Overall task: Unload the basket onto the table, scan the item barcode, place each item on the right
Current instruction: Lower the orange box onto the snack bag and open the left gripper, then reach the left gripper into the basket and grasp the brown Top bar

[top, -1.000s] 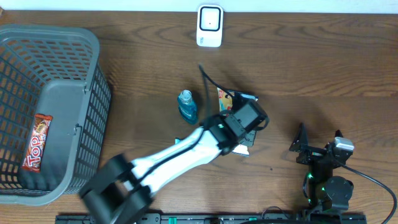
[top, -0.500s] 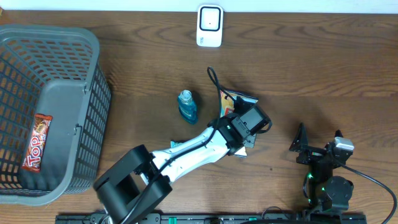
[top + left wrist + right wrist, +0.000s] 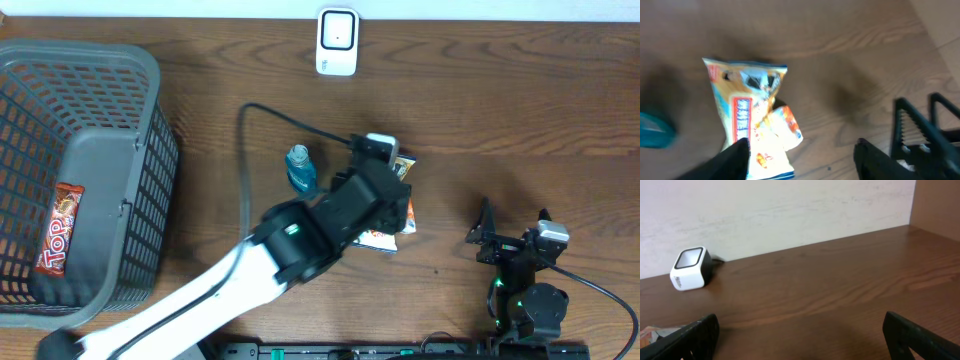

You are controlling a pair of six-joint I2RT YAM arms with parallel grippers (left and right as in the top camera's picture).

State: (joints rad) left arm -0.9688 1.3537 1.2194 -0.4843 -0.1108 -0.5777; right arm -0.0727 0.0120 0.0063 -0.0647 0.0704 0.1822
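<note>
Two snack packets lie overlapping on the wooden table: a yellow-orange one (image 3: 742,95) and a smaller white-orange one (image 3: 786,127) partly under it. From overhead only their edges (image 3: 386,238) show beneath my left arm. My left gripper (image 3: 802,165) hovers above them, open, holding nothing; the packets lie by its left finger (image 3: 735,160). The white barcode scanner (image 3: 337,42) stands at the table's far edge, also in the right wrist view (image 3: 689,268). My right gripper (image 3: 513,224) rests open and empty to the right of the packets.
A small blue bottle (image 3: 301,170) stands just left of the packets. A grey basket (image 3: 150,120) at the far left holds a red Top bar (image 3: 58,228). The left arm's black cable (image 3: 262,112) loops over the table toward the bottle.
My left gripper has opened and let go of the packets, which now lie on the table. The arm has lifted and swung, and its cable has moved left. The right arm is still.
</note>
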